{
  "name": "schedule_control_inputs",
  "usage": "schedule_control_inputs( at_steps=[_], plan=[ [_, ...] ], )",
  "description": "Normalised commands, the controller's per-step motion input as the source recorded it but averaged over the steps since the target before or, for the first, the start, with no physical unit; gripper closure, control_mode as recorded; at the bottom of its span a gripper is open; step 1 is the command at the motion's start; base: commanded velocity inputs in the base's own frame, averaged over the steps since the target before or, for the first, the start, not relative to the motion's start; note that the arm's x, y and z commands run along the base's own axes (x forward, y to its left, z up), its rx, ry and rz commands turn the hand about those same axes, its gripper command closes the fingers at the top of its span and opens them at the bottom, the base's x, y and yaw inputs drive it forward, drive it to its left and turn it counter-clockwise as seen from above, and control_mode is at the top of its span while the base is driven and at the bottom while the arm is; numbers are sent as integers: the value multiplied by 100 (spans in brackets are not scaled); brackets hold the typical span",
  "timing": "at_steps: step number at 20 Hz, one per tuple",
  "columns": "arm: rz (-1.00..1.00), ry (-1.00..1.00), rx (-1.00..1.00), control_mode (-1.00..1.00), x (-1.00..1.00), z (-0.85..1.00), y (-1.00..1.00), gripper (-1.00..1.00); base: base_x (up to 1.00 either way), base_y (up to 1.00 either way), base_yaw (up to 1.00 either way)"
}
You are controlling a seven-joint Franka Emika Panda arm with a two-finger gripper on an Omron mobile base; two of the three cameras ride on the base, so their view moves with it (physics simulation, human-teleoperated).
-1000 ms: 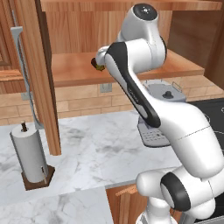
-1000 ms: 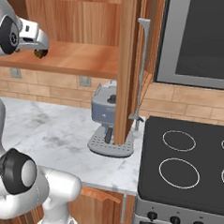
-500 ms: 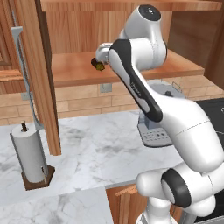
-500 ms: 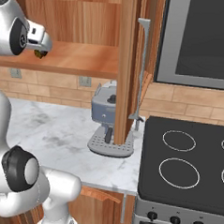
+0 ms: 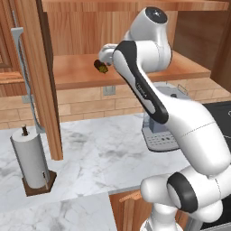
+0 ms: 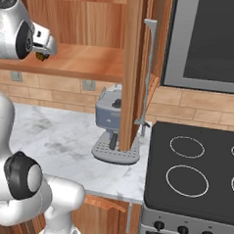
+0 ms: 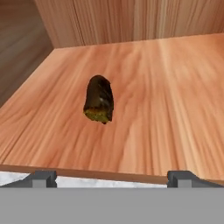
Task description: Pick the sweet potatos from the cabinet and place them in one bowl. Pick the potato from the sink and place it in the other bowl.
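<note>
One sweet potato (image 7: 99, 98), a small dark olive-brown tuber with yellowish flecks, lies on the cabinet's wooden shelf (image 7: 175, 87). My gripper (image 7: 112, 177) is open, its two fingertips level with the shelf's front edge and the tuber straight ahead, apart from them. From the left base view, the hand (image 5: 106, 55) hovers at the cabinet shelf (image 5: 149, 67) with the dark sweet potato (image 5: 100, 66) just below it. In the right base view the gripper (image 6: 47, 47) sits above the same shelf (image 6: 88, 61). Nothing is held.
An open cabinet door (image 5: 43, 81) hangs left of the shelf. A paper towel holder (image 5: 30, 164) stands on the marble counter (image 5: 99, 153). A grey coffee machine (image 6: 111, 116) sits beside the black stove (image 6: 199, 163), which is under a microwave (image 6: 212, 41).
The hand has edged slightly to the right and the arm's elbow has swung with it. The jaws stayed open and the tuber has not moved.
</note>
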Motion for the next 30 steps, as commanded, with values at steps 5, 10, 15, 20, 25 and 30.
schedule_control_inputs(
  at_steps=[5,10,15,20,25,30],
  plan=[
    [0,0,0,-100,40,-6,12,-100,0,0,0],
    [0,0,1,-100,27,-1,21,-100,0,0,0],
    [0,-4,2,-100,25,-2,21,-100,0,0,0],
    [0,-12,2,-100,37,-11,12,-100,0,0,0],
    [1,-4,0,-100,19,0,1,-100,0,0,0],
    [5,0,0,-100,0,0,0,-100,0,0,0]
  ],
)
